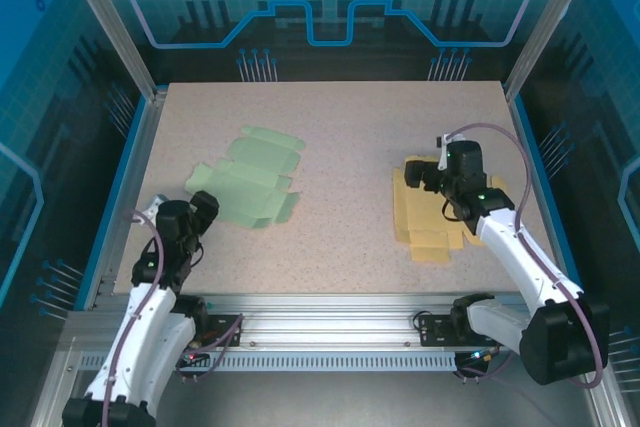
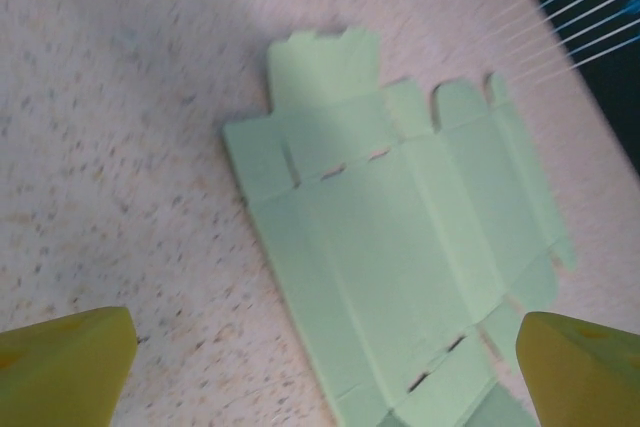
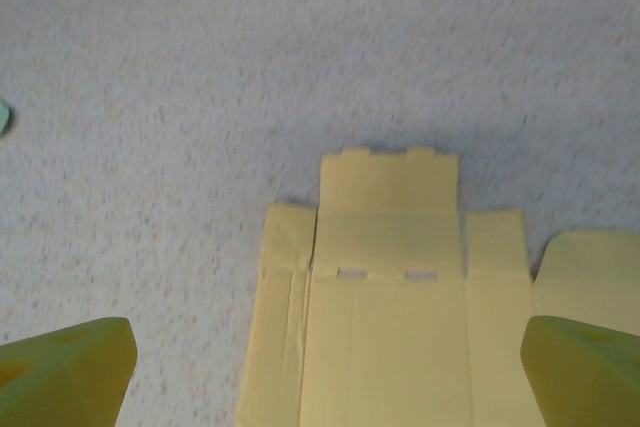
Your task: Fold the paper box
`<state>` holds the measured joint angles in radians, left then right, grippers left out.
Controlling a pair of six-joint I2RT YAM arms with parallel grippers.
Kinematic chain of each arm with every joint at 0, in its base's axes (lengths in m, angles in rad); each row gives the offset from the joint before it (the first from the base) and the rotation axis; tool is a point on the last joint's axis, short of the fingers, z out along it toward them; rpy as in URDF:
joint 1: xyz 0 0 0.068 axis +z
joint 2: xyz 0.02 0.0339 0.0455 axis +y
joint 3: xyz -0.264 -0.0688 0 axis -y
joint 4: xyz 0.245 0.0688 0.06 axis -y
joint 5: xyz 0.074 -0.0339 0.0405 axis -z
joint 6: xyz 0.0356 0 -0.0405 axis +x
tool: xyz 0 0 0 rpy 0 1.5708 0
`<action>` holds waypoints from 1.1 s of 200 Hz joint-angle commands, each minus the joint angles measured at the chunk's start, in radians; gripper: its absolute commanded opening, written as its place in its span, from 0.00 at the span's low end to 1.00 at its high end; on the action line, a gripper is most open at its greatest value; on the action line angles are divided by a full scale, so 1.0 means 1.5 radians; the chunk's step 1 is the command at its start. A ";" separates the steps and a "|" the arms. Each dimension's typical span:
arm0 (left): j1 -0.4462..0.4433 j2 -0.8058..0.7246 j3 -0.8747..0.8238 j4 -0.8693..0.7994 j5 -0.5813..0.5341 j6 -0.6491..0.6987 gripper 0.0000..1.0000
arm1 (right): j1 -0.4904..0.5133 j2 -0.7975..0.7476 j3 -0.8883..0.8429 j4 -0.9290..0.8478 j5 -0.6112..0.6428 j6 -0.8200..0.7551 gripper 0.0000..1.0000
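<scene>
Two sets of jaws stand wide; the right gripper (image 1: 418, 175) partly hides the yellow box (image 1: 424, 234).

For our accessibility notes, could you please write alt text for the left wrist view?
A flat, unfolded pale green paper box blank lies on a speckled beige tabletop. The open left gripper shows yellow fingertips in the bottom corners, touching nothing.
</scene>
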<state>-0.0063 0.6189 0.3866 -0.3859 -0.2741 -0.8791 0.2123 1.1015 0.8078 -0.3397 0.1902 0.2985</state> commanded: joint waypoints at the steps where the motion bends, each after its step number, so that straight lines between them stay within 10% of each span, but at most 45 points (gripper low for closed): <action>1: 0.002 0.047 -0.015 0.034 0.020 -0.016 0.99 | 0.033 0.007 0.042 -0.094 0.030 0.037 1.00; 162: 0.206 0.626 0.217 0.345 0.263 0.156 0.98 | 0.130 -0.122 0.066 -0.173 0.112 0.074 1.00; 220: 0.205 0.765 0.339 0.325 0.323 0.142 0.77 | 0.138 -0.110 0.067 -0.168 0.111 0.078 1.00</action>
<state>0.2928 1.7138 0.8471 0.0963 0.1204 -0.6712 0.4011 0.9291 0.8940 -0.5869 0.3443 0.4110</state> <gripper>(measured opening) 0.819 0.997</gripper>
